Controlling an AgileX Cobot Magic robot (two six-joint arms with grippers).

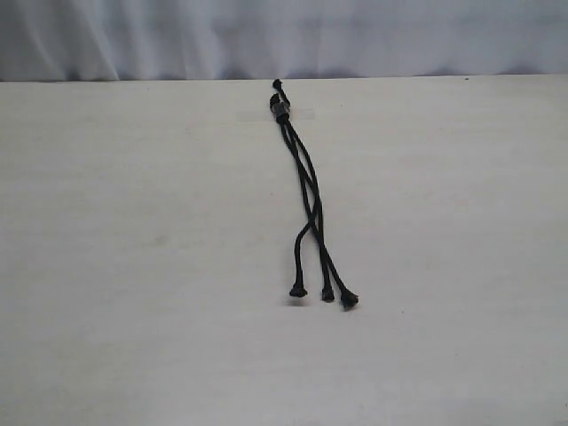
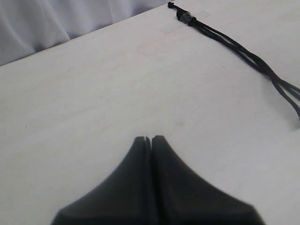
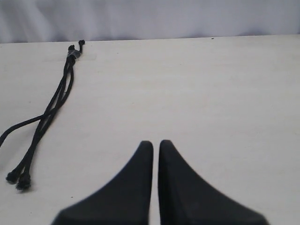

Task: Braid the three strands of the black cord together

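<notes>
Three matte black strands (image 1: 315, 217) lay on the pale, flat tabletop (image 1: 133, 266), and I judged the braid hardly begun. The thin black cord (image 1: 308, 188) ran from its small dark knot (image 1: 280, 110) at the far end toward the near side. Its strings crossed loosely about midway and then fanned out to three flared tips (image 1: 327, 295) lying near one another but apart. One lazy crossing was all I could count; I saw no tight plait anywhere, so nearly every pass was left to do.

Neither arm showed in the exterior view. The left wrist view showed the left hand (image 2: 151, 139) pinched closed on nothing, over bare tabletop and well apart from the cord. The right hand (image 3: 155, 144) was down to a thin slit, holding nothing either, also well clear of the strands.

Room to move looked generous: bare surface spread wide on both sides of the cord and in front of the tips. The knot, though, sat close to the tabletop's far edge, with the white draped cloth (image 1: 133, 35) behind it, so I judged any reach at that end tight.
</notes>
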